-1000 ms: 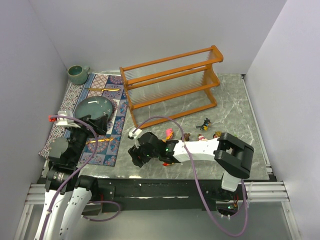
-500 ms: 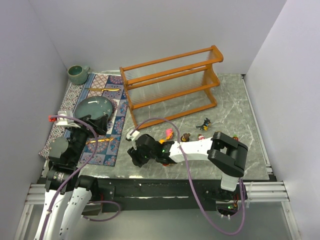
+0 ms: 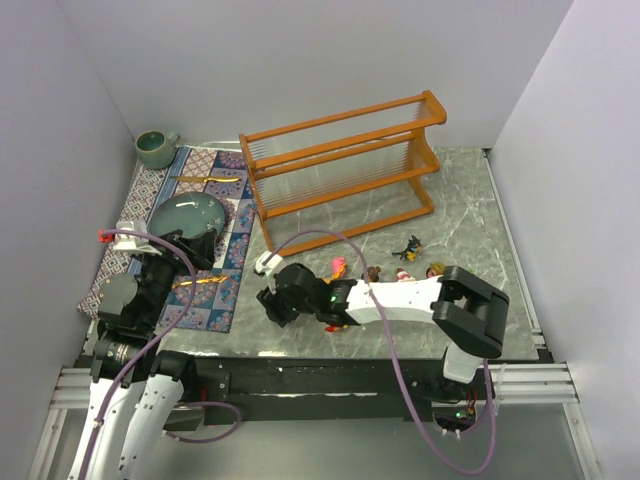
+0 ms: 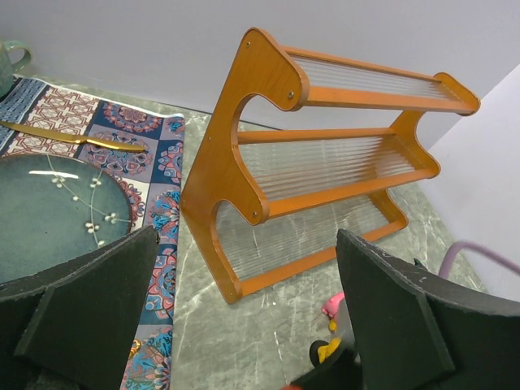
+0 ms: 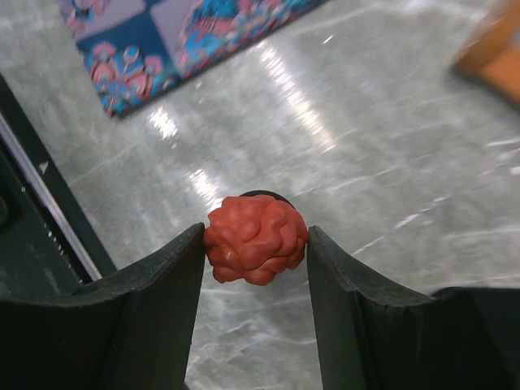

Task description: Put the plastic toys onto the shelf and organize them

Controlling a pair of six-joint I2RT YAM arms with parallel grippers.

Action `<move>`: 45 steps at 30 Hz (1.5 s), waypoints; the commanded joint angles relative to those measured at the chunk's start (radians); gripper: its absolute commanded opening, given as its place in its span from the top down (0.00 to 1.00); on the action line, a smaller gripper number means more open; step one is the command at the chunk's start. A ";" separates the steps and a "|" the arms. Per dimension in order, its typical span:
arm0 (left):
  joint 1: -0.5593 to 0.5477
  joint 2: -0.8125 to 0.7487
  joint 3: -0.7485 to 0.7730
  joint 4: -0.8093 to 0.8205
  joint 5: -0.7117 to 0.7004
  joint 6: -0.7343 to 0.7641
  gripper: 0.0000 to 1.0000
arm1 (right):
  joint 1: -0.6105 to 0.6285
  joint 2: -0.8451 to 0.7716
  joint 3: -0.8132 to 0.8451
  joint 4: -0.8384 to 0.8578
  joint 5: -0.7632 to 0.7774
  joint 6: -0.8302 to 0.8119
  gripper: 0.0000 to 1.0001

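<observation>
My right gripper [image 3: 274,300] is low over the grey table near its front edge. It is shut on a red, lumpy-haired toy [image 5: 256,237] on a round dark base; both fingers touch its sides. Several other toys stand in a row behind the right arm: a pink and orange one [image 3: 339,266], a dark brown one [image 3: 372,273], a pink-white one [image 3: 403,275], an orange one [image 3: 434,269] and a black-yellow one [image 3: 410,247]. The orange wooden shelf [image 3: 340,170] stands at the back; it also shows in the left wrist view [image 4: 268,175]. My left gripper [image 3: 186,244] is open and empty over the mat.
A patterned cloth mat [image 3: 226,265] lies at the left with a teal plate [image 3: 187,217] and a gold knife [image 3: 208,179] on it. A green cup [image 3: 156,148] stands in the far left corner. Walls close in on both sides.
The right arm's elbow shifted a little left and back again; its gripper stays at about the same spot with the red toy. The left arm has not moved.
</observation>
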State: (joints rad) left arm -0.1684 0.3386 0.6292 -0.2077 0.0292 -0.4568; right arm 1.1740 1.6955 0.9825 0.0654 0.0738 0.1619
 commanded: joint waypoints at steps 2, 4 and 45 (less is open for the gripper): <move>-0.003 0.010 0.004 0.014 0.012 0.017 0.03 | -0.117 -0.094 0.016 0.028 0.014 -0.035 0.73; -0.005 0.013 0.004 0.016 0.014 0.018 0.03 | -0.157 -0.103 0.016 0.039 0.008 -0.035 0.72; -0.020 0.037 0.006 0.013 0.015 0.029 0.03 | -0.416 0.277 0.361 0.054 0.069 0.068 0.70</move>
State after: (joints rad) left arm -0.1852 0.3771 0.6292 -0.2081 0.0307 -0.4458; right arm 0.7620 1.9446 1.2915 0.0845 0.1188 0.2157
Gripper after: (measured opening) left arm 0.968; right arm 0.566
